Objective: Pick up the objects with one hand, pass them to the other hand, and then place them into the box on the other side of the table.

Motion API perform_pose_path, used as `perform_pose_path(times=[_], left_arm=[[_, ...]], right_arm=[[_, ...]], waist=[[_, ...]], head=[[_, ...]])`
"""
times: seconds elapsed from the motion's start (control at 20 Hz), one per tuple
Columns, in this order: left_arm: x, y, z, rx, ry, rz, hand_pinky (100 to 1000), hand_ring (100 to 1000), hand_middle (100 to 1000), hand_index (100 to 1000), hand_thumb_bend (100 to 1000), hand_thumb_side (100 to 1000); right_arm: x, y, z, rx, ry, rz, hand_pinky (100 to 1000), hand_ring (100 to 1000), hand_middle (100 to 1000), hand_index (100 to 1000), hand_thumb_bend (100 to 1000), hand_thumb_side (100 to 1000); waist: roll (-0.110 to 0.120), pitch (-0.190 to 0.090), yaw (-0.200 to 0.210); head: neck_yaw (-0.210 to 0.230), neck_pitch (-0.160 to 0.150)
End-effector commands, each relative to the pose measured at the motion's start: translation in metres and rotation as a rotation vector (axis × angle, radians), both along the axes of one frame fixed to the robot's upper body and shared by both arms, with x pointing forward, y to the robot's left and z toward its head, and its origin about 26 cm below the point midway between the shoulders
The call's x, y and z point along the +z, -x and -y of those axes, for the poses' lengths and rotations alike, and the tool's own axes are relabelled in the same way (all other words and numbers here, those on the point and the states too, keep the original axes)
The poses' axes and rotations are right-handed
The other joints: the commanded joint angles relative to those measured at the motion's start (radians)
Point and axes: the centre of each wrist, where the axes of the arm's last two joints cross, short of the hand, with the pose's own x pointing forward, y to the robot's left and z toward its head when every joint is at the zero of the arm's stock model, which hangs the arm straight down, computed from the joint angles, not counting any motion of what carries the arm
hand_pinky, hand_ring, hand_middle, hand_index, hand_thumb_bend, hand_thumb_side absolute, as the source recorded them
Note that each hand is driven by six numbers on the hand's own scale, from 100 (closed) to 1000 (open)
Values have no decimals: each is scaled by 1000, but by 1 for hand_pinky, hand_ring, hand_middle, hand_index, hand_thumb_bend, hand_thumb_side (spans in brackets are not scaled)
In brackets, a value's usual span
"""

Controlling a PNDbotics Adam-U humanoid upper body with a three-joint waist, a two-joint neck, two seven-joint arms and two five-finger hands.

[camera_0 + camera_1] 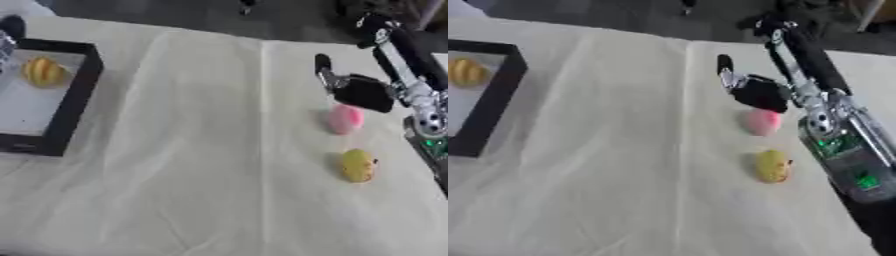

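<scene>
Cream cloth over the worktop, box has black walls and a pale grey-white floor. Orange-yellow object inside. Out on the cloth: pink object, yellow object. Robot hand black and silver.

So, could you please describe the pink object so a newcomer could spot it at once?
Find the right robot hand over the white-clothed table. The pink object lies just below it. Its only neighbour, a yellow object, lies nearer the camera.
</scene>
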Motion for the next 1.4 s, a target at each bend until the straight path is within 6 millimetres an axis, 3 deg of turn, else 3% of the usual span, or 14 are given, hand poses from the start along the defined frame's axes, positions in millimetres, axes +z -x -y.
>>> perform_pose_path(times=[0.05, 0.4, 0.65, 0.95, 1.4], left_arm=[[2, 3, -1, -44, 78, 62, 896, 722, 764, 925, 377, 743], [-10, 4, -4, -52, 133, 48, 903, 725, 761, 922, 393, 753], [-10, 4, -5, -48, 135, 45, 902, 725, 759, 921, 392, 754], [-12, 4, -5, -41, 150, 47, 902, 725, 756, 920, 393, 753], [-15, 4, -4, -37, 167, 41, 902, 724, 750, 917, 392, 756]], right_arm=[[22, 9, 19, 17, 85, -83, 770, 845, 839, 866, 264, 406], [29, 20, 49, 92, 255, -269, 783, 837, 822, 851, 433, 271], [16, 24, 59, 122, 348, -362, 778, 820, 786, 808, 560, 168], [-11, 26, 62, 13, 351, -412, 757, 791, 748, 776, 502, 117], [-52, 25, 43, -79, 286, -445, 733, 767, 707, 735, 463, 100]], waist=[[3, -23, 2], [-7, -25, -2], [-9, -22, 1], [-9, -22, 2], [-4, -14, 13]], head=[[-38, 9], [-79, 15], [-87, 18], [-104, 20], [-129, 14]])
